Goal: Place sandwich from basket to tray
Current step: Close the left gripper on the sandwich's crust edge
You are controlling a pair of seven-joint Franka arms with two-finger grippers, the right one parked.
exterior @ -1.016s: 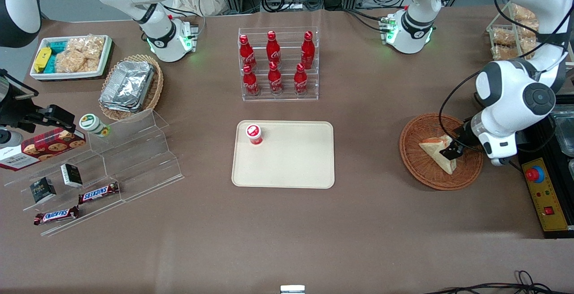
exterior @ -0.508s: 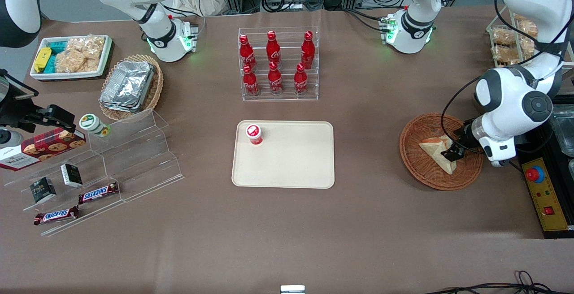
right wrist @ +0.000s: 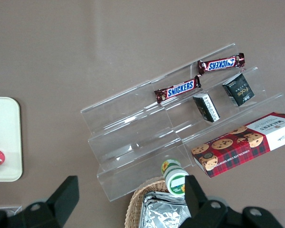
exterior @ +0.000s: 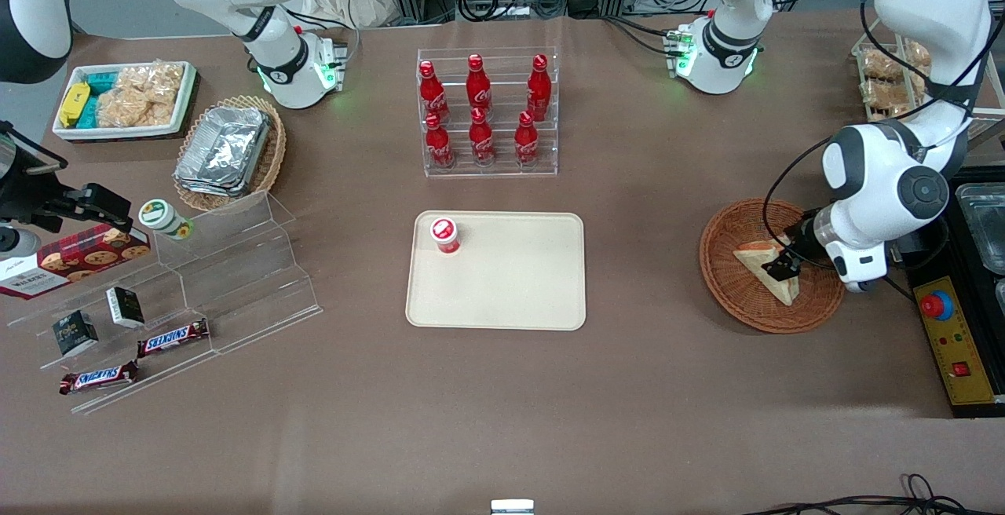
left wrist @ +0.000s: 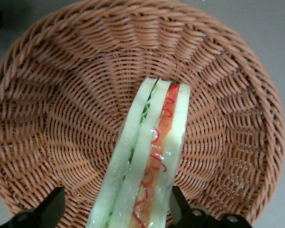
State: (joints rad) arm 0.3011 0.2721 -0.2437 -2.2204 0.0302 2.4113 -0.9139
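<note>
End effector [left wrist: 116,209] wide open, fingers straddling sandwich [left wrist: 149,156] w/o contact; sandwich in basket [left wrist: 61,118].

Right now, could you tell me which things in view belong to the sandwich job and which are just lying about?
Part of the job:
sandwich, lying in the basket
tray, where it goes
gripper, open, fingers either side of the sandwich

Lying about:
red-capped cup standing on the tray
cola bottles in their clear rack
Snickers bars
cookie box
foil trays
</note>
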